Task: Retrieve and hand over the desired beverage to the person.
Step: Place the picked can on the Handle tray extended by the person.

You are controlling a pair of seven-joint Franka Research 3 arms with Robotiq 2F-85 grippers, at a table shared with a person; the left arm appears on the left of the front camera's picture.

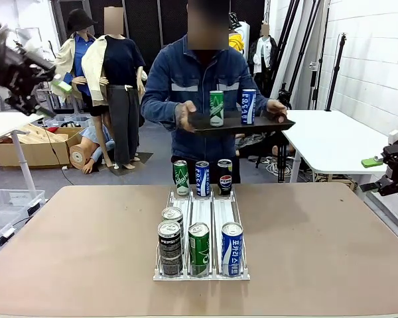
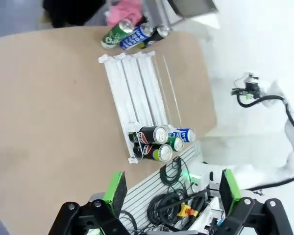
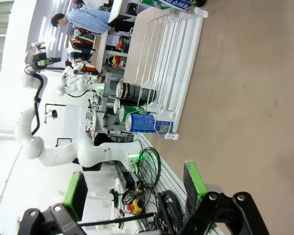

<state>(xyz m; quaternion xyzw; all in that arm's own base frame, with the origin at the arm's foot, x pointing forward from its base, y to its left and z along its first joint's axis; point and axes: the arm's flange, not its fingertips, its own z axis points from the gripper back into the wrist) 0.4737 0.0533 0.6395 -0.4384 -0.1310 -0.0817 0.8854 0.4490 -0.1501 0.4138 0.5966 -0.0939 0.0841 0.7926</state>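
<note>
Black tray [image 1: 265,124] edge hides person's [image 1: 186,79] fingers, left gripper [image 2: 171,188] and right gripper [image 3: 134,188] jaws spread, empty, cans beyond rack [image 1: 202,218] far end cropped in right wrist view.

bare table [image 1: 331,245] both sides of can rack [image 1: 200,273], cans [image 1: 199,248] crowding its near end

Robot lab or test studio, made up as a mock drinks stand. Brown worktop [image 1: 331,245] carries a white wire can rack [image 1: 201,232] with soda cans in lanes, like a shop dispenser. Behind it: bare white walls, black curtain, grey floor, white folding tables [image 1: 331,139], cardboard boxes [image 1: 36,142], clear plastic bin [image 1: 6,205], tripod stands [image 1: 335,66]. Loose cables and what looks like a red emergency-stop button [image 2: 185,210] sit at the worktop's near edge, small and blurred. The right wrist view shows a white robot arm [image 3: 73,152] mounted beside the worktop.
</note>
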